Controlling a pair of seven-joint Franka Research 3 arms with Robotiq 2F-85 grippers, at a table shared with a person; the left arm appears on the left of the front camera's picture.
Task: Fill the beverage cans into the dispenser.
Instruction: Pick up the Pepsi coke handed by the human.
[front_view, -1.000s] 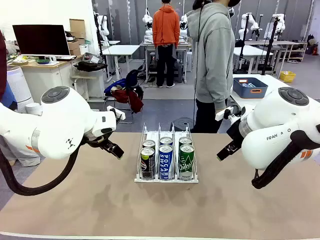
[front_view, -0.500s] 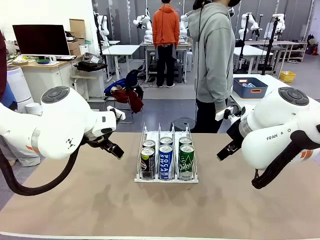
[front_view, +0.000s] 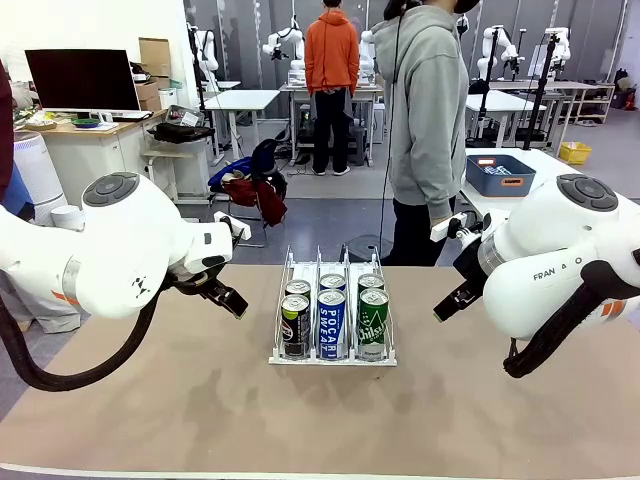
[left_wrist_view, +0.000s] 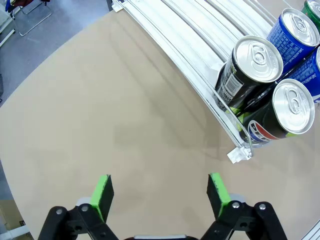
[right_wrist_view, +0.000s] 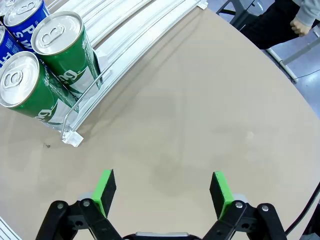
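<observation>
Six cans (front_view: 332, 318) stand in the rack (front_view: 330, 361), while the left gripper (left_wrist_view: 160, 179) and right gripper (right_wrist_view: 162, 175) hover over the table (front_view: 200, 400), both spread wide and empty.

The white wire-divided dispenser (front_view: 333, 359) sits at the middle of the table (front_view: 200, 400). Each of its three lanes holds two upright cans against the front lip: dark cans (front_view: 295, 326) left, blue cans (front_view: 332, 324) centre, green cans (front_view: 373, 323) right.
</observation>
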